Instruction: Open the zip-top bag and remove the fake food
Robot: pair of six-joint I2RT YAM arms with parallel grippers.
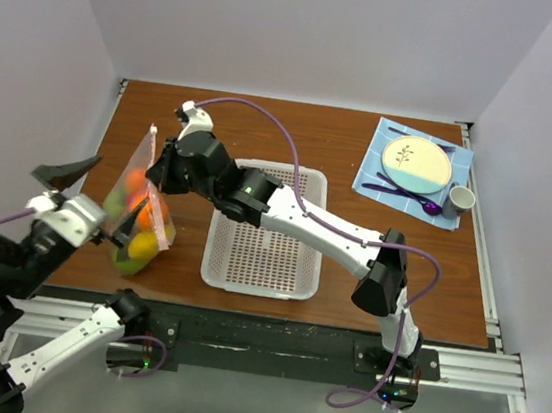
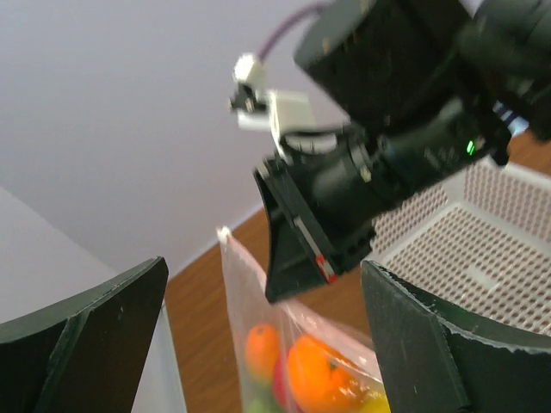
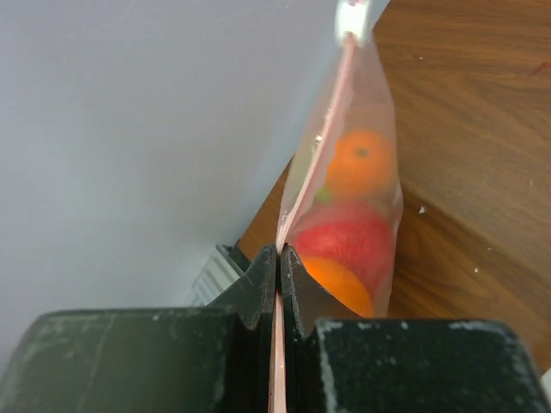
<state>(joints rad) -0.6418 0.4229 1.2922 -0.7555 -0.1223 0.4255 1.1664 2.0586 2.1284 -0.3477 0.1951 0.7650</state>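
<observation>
The clear zip-top bag (image 1: 140, 212) hangs upright over the table's left side, its pink zip strip (image 3: 331, 112) on top. My right gripper (image 3: 280, 258) is shut on that strip, the jaws pressed flat against it. Through the plastic shows fake food: an orange (image 3: 360, 160), a red apple (image 3: 346, 237) and a yellow piece (image 1: 142, 245). My left gripper (image 2: 267, 361) is wide open just left of the bag. Its two fingers (image 2: 90, 344) stand one to the left and one in front of the bag (image 2: 293, 344) without touching it. The right gripper (image 2: 301, 249) shows right above the bag.
A white perforated basket (image 1: 268, 231) sits mid-table, right of the bag. At the back right lies a blue mat with a round plate (image 1: 417, 161), a purple spoon (image 1: 427, 203) and a small cup (image 1: 461, 198). The left wall stands close behind my left gripper.
</observation>
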